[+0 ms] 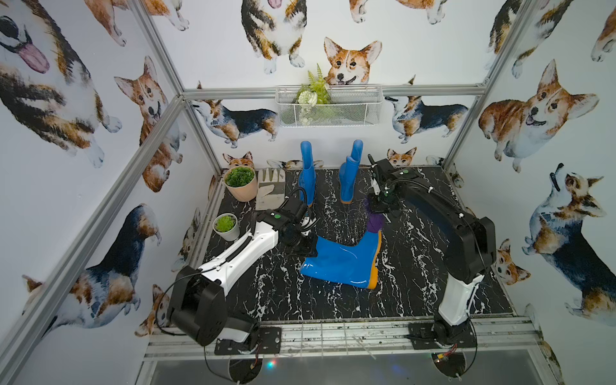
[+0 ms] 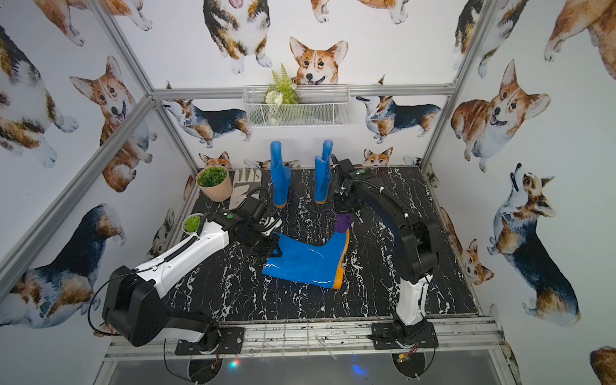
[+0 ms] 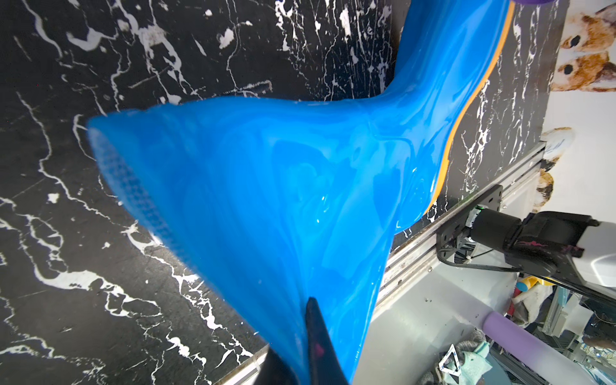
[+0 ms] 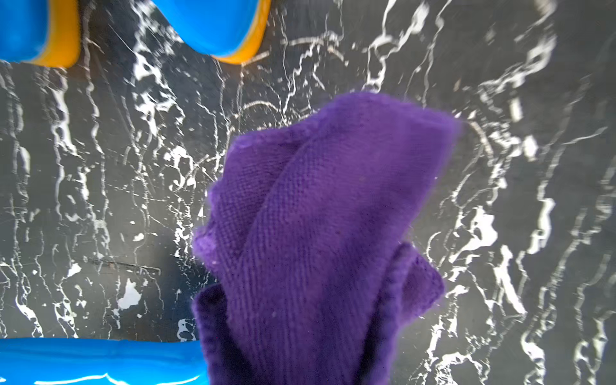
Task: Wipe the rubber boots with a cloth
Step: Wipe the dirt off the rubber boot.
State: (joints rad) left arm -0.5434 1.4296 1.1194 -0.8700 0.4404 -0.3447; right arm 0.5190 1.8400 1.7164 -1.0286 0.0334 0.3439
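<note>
Now we are clamping the glossy blue rubber boot (image 1: 343, 263) in the left hand (image 1: 309, 246); the right hand (image 1: 376, 209), gripping the fuzzy purple cloth (image 1: 375, 224), should wipe it.

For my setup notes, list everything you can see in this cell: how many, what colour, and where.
rubber boots: three; bright blue with orange soles; one lying mid-table, two standing at the back.
cloth: one; dark purple; hanging from the right claw near the lying boot's toe.
glove: one; pale grey; flat at the back, beside the potted plants.
potted plants: two; green, in a beige pot and a small white pot; along the table's side by the left arm.
wire basket: one; white; hung on the back rail.
greenery: one bunch; green and white; in the wire basket.
table: one; black marble with white veins.
left claw: shut on the lying boot's shaft rim.
right claw: shut on the cloth.
</note>
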